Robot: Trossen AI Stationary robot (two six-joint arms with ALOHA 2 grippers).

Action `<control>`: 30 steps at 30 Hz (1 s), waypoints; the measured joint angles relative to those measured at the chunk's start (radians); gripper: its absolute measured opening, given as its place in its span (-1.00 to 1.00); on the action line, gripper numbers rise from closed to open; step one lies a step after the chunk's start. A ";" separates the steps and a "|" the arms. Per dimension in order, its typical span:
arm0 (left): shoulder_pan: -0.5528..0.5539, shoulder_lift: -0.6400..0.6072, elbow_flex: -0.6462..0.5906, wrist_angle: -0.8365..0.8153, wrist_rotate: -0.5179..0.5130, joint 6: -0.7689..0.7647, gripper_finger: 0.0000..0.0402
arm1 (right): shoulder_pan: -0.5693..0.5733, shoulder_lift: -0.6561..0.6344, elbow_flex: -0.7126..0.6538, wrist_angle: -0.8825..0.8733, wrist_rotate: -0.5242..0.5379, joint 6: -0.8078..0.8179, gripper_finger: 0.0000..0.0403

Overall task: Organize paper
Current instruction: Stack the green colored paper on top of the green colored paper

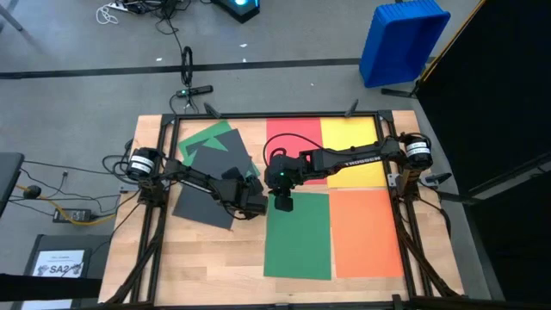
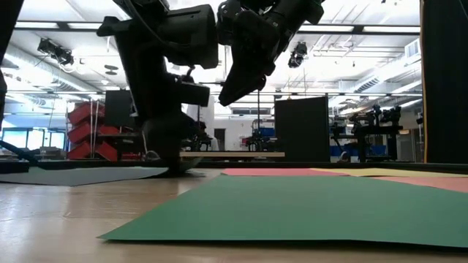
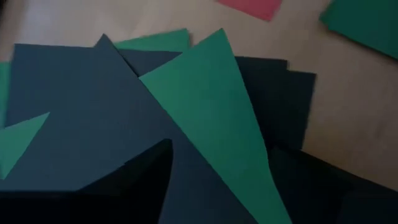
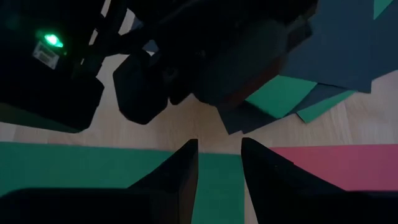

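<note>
Item: loose pile of thin matte dark-grey and green paper sheets (image 1: pixel 211 176), worktop left-rear; left gripper (image 1: pixel 251 201) wide, empty, at pile's edge; right gripper (image 4: pixel 219 163) narrow, empty, over sorted green sheet (image 1: pixel 298 234); rec. pinch one sheet only, slide flat.

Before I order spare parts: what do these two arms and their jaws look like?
Both are black jointed arms. The left arm has a silver-and-black cylindrical base motor; the right arm carries white lettering along its link and a green light near the wrist. The right gripper has two dark, tapered jaws.
</note>
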 joint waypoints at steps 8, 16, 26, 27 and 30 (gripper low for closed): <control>0.000 0.000 0.000 -0.012 -0.027 -0.025 0.01 | 0.000 0.000 -0.001 -0.004 0.000 0.000 -0.49; 0.000 0.005 0.000 -0.009 -0.031 -0.026 -0.25 | -0.008 -0.002 -0.029 0.005 0.000 -0.021 -0.51; 0.015 0.005 0.000 0.016 -0.032 -0.029 -0.47 | -0.065 -0.002 -0.156 0.145 -0.026 -0.018 -0.50; 0.017 0.005 0.000 0.024 -0.032 -0.029 -0.51 | -0.071 -0.002 -0.173 0.188 -0.044 -0.022 -0.50; 0.025 0.005 0.000 0.039 -0.027 -0.026 -0.60 | -0.094 -0.002 -0.218 0.332 -0.089 -0.049 -0.50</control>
